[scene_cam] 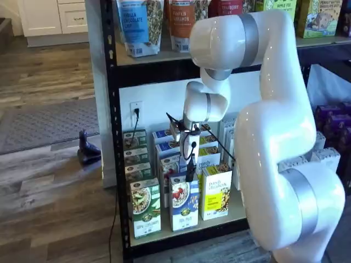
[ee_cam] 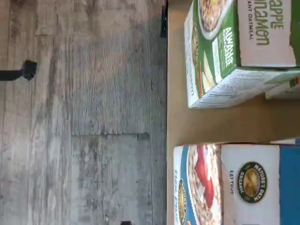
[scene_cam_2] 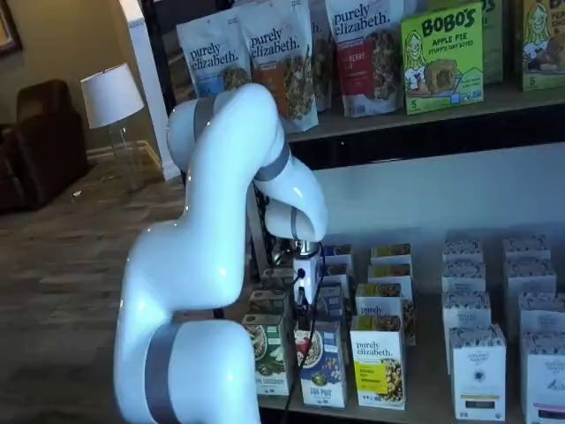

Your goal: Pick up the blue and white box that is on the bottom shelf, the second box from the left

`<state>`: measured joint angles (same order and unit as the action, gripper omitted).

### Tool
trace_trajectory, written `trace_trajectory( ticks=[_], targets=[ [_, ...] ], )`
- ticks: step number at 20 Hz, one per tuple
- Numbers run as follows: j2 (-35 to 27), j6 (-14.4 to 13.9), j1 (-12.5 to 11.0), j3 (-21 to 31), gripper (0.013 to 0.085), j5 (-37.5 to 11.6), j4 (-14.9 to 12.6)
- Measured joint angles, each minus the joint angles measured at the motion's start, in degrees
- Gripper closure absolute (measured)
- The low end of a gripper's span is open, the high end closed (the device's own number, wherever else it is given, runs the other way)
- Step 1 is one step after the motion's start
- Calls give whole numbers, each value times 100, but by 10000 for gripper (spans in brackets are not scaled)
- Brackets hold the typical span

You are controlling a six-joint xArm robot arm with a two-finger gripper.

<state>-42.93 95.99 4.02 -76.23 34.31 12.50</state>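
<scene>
The blue and white box (scene_cam: 184, 204) stands upright at the front of the bottom shelf (scene_cam: 178, 234), between a green-and-white carton (scene_cam: 145, 209) and a yellow carton (scene_cam: 215, 193). In both shelf views my gripper (scene_cam: 190, 166) hangs just above and slightly behind the top of the blue and white box (scene_cam_2: 322, 369), fingers pointing down, open and holding nothing. The wrist view looks down on the top and front face of the blue and white box (ee_cam: 234, 185), with the green-and-white carton (ee_cam: 234, 51) beside it on the shelf board (ee_cam: 187, 123). The fingers do not show there.
More cartons stand in rows behind the front ones, and white boxes (scene_cam_2: 477, 371) fill the shelf further right. Pouches (scene_cam_2: 282, 62) line the upper board. Black rack uprights (scene_cam: 109, 137) frame the shelf. A cable (scene_cam: 184, 129) runs beside the gripper. Wood floor (ee_cam: 84, 117) lies in front.
</scene>
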Motion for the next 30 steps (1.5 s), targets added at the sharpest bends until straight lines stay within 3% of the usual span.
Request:
trace_trajectory(
  ticks=[3,14,30],
  targets=[
    [5,-315,26,-89,130,321,-335],
    [-112,-599,107,-27,130,56,-594],
    [-827,-531,24,-906,130,132,-600]
  ],
)
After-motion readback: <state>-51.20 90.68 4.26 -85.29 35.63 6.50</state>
